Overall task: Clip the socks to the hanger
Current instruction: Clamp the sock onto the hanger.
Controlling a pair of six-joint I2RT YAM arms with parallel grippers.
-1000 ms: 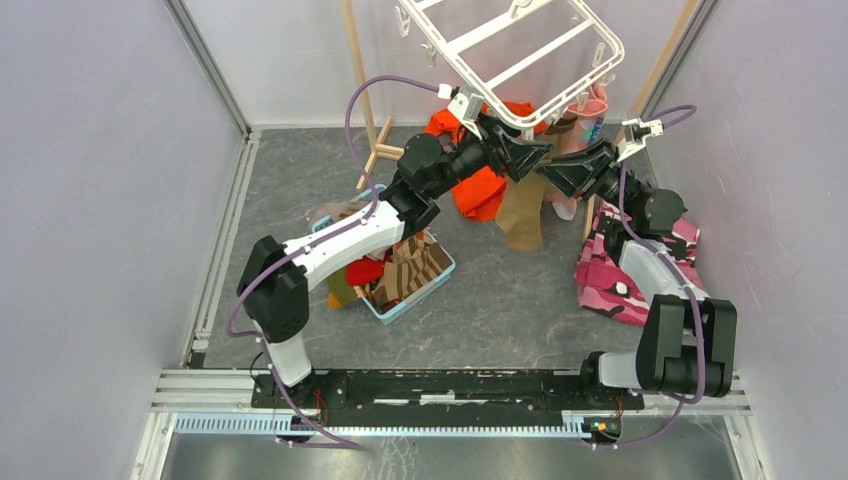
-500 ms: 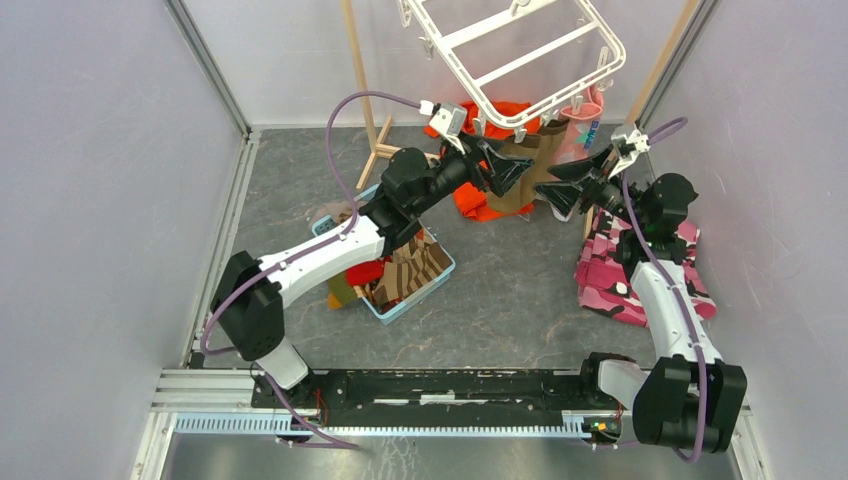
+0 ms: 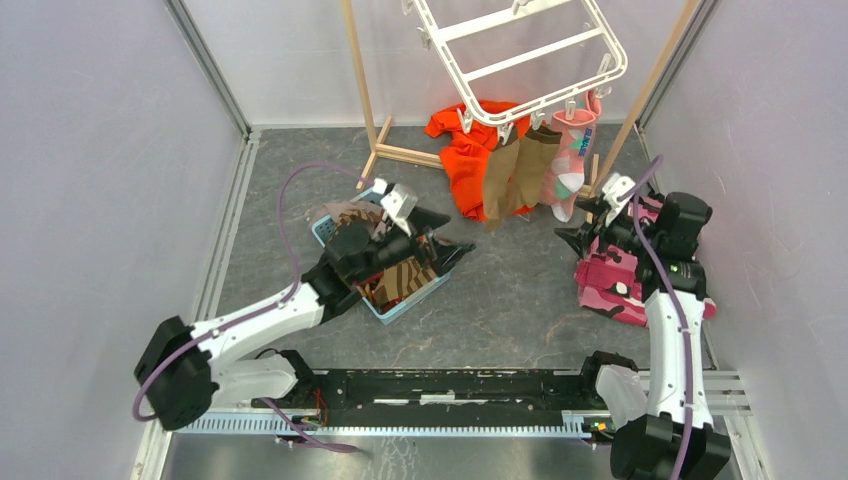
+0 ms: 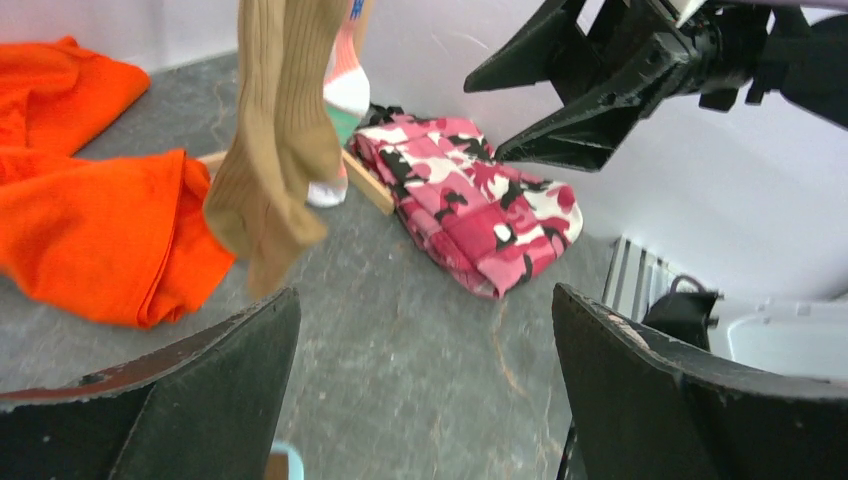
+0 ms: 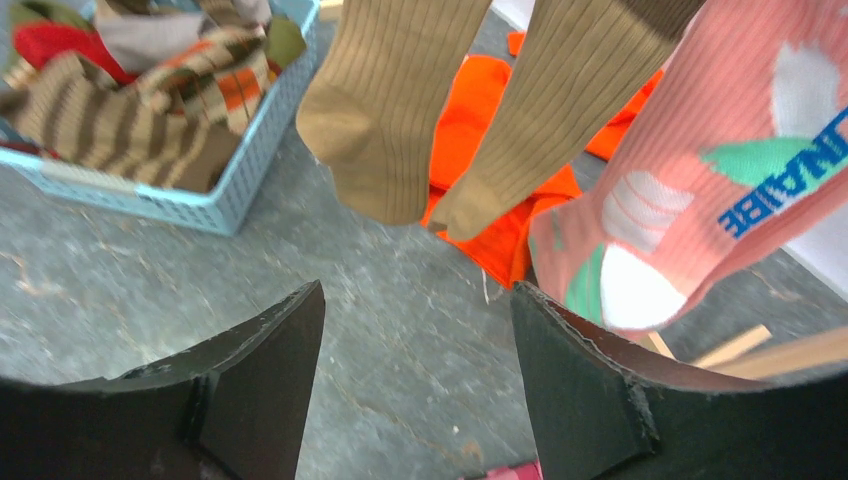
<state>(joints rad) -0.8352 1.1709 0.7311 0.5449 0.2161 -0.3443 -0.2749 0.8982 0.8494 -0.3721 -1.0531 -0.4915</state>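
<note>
The white hanger (image 3: 520,50) hangs at the top. Two brown socks (image 3: 515,170) and a pink sock with teal and white patches (image 3: 568,160) hang from clips on its near edge. More socks, striped and red, lie in the light blue basket (image 3: 440,272). My left gripper (image 3: 455,232) is open and empty, high over the basket's right side. My right gripper (image 3: 578,232) is open and empty, below and right of the hung socks. The brown socks (image 5: 390,100) and the pink sock (image 5: 700,170) show in the right wrist view, above its open jaws.
The orange garment (image 3: 465,160) lies behind the hung socks. The pink camouflage cloth (image 3: 620,275) lies under my right arm. The wooden stand's foot (image 3: 405,153) and right post (image 3: 645,85) flank the hanger. Pale walls stand on both sides.
Both arms have pulled down and away from the hanger. The brown sock they held at the clips now hangs free. The left gripper has dropped toward the basket.
</note>
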